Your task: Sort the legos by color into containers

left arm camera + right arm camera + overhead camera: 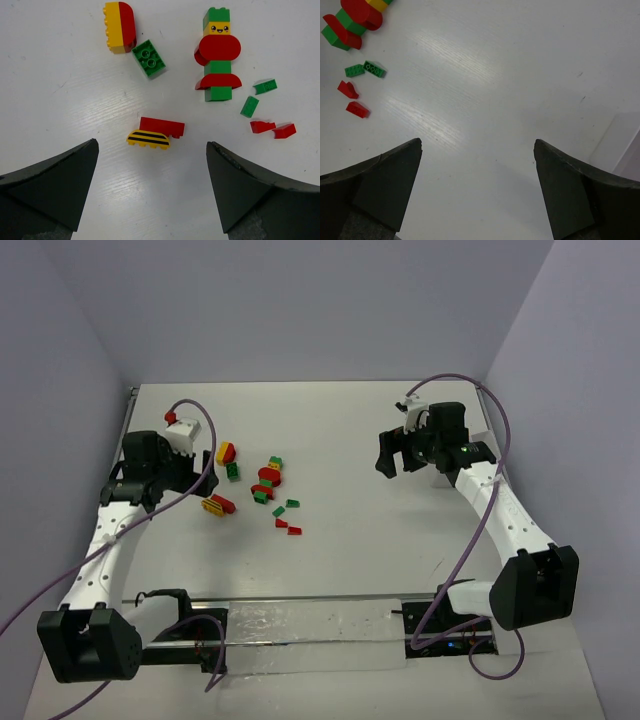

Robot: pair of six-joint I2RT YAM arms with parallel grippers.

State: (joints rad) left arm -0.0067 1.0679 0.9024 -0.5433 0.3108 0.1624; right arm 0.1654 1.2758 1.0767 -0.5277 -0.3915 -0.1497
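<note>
White table (400, 540) | lilac walls (300, 310) | left end effector (152, 145), right end effector (477, 142): gaping, empty

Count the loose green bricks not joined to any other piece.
3. A square green brick beside the yellow-and-red stack; an upper small green brick and a lower small green brick beside the stacked figure. None looks hidden.

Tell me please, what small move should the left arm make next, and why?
Probably lower the left gripper straight down towards the yellow striped piece lying against a red brick. Its jaws stand open and empty, and in the left wrist view this pair lies nearly centred between them, just ahead of the fingertips, so a short descent should bring it within a grasp.
</note>
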